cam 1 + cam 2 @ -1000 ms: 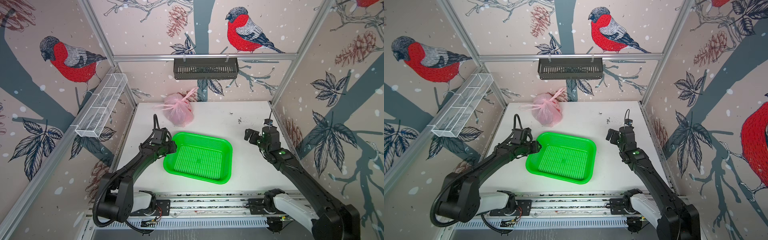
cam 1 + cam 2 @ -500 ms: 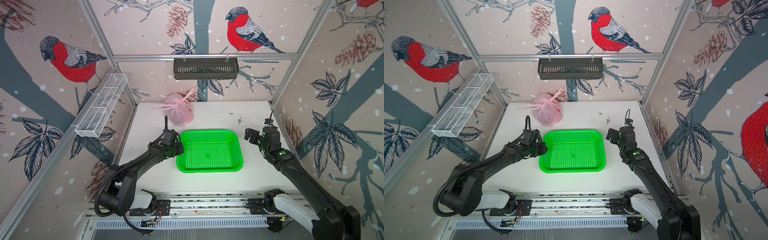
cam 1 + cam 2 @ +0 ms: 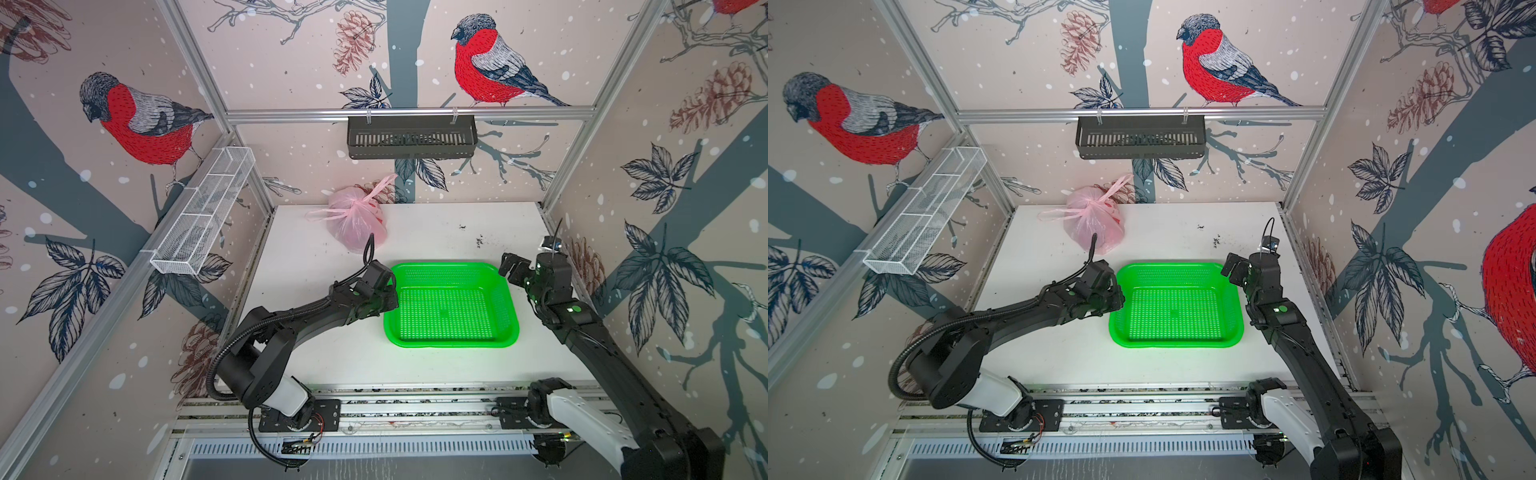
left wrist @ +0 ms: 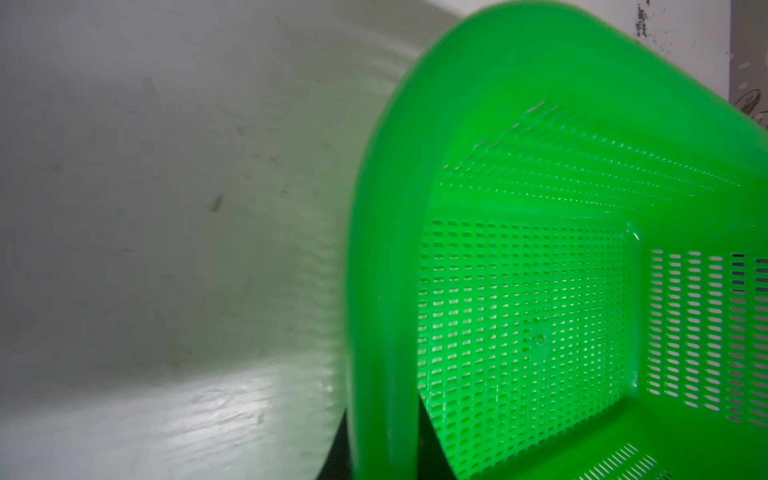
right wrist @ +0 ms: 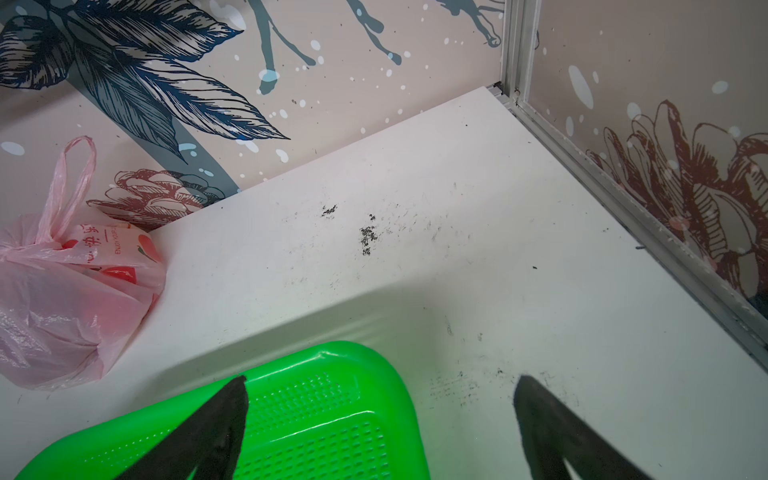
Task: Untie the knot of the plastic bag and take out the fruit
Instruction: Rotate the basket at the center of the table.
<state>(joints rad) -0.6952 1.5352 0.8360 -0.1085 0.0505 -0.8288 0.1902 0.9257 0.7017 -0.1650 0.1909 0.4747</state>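
Left tool [image 3: 392, 296], clenching the green tray [image 3: 453, 343], is dragging it rightward, clearing the approach to the still-knotted plastic bag [image 3: 354, 229]; right tool [image 3: 510, 268] is hanging released.

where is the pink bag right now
In both top views the plastic bag sits at the back of the table, left of centre, beyond the far left corner of the green tray.
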